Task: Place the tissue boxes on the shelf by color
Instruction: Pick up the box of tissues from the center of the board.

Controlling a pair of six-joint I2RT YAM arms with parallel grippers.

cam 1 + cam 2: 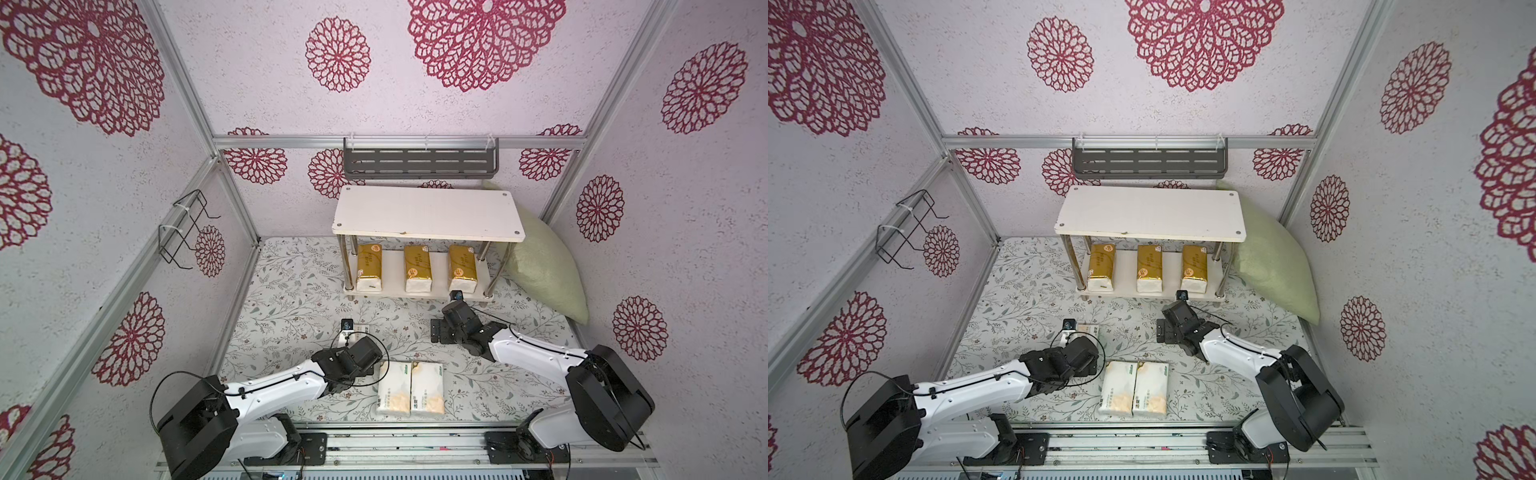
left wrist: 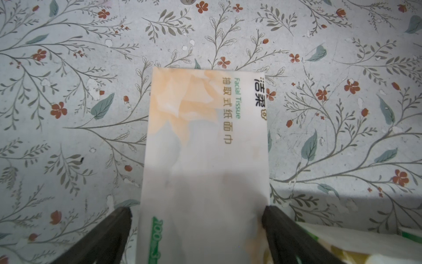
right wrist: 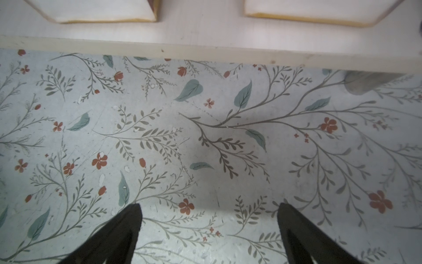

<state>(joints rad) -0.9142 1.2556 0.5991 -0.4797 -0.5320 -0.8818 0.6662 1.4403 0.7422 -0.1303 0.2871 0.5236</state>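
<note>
Layout: shelf (image 1: 428, 212) stands at the back of the floral surface (image 1: 291, 299), with a green pillow (image 1: 544, 270) leaning just to its right. Grey wall rack (image 1: 419, 160) is above it and a wire holder (image 1: 183, 228) is on the left wall.

The gold packs (image 1: 417, 268), all three, are on the shelf's lower board. They sit side by side with gaps between them, white ends facing the arms, in both top views.

All three white ones are on the surface in front of the shelf. The white pair (image 1: 394, 388) lies at the front between the arm bases, long sides touching. The third white pack (image 2: 205, 148) lies flat just behind and left of the pair. In the top views it is mostly hidden under the left wrist, with only a sliver showing (image 1: 1090, 330).

The left end effector (image 2: 196, 212) has its fingers spread, straddling one end of the third white pack across its width. One finger shows a thin gap to the pack. The other sits right at the pack's edge, and I can't tell if it touches.

The right end effector (image 3: 209, 217) has its fingers spread wide over bare surface, just in front of the shelf's lower board near the right-hand gold pack. The right wrist view shows the board's front edge and two gold pack ends beyond it.
</note>
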